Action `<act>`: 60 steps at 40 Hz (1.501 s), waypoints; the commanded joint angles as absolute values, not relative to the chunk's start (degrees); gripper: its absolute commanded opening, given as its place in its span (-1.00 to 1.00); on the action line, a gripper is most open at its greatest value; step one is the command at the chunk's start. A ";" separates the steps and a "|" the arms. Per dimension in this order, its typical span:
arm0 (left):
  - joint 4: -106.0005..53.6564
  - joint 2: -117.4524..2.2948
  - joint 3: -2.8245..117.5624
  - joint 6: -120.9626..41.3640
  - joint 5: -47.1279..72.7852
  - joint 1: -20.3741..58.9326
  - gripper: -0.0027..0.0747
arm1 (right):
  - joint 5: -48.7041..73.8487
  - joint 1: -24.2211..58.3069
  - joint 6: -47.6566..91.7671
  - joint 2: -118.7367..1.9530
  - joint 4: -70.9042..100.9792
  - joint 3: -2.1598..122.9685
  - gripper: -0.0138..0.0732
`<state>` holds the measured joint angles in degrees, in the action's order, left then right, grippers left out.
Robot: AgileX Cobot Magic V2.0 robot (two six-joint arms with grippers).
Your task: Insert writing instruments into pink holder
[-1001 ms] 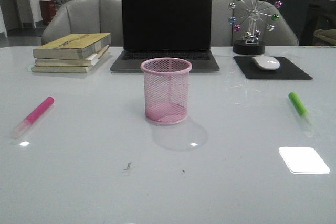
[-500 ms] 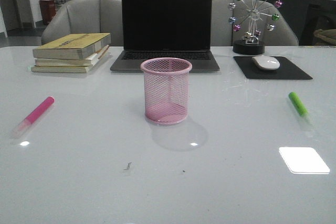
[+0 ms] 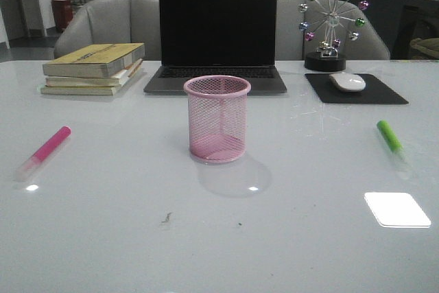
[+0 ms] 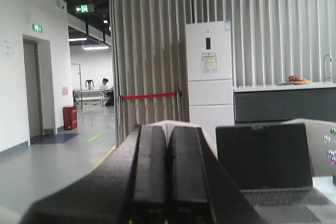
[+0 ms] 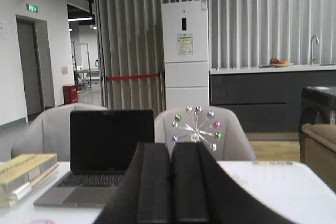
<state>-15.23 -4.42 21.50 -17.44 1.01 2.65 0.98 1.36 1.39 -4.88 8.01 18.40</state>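
The pink wire-mesh holder (image 3: 217, 119) stands upright and empty at the middle of the white table. A magenta marker (image 3: 43, 153) with a pale cap lies flat on the table's left side. The green marker (image 3: 392, 139) lies flat on the right side. Neither arm shows in the front view. My left gripper (image 4: 168, 128) is shut, its two black fingers pressed together and pointing level over the room, holding nothing. In the right wrist view my right gripper (image 5: 170, 145) is likewise shut and empty, and neither marker shows in either wrist view.
An open laptop (image 3: 217, 36) sits behind the holder. A stack of books (image 3: 94, 68) lies at the back left. A white mouse (image 3: 348, 81) on a black pad (image 3: 387, 94) and a ferris-wheel ornament (image 3: 330, 25) stand at the back right.
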 commanded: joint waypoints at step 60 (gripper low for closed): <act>-18.78 -47.31 45.27 -17.16 23.63 2.97 0.11 | 23.09 1.48 1.44 -36.91 6.06 35.15 0.54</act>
<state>-17.73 -47.51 43.16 -17.44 25.71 2.65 24.62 1.36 1.39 -36.20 4.31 33.12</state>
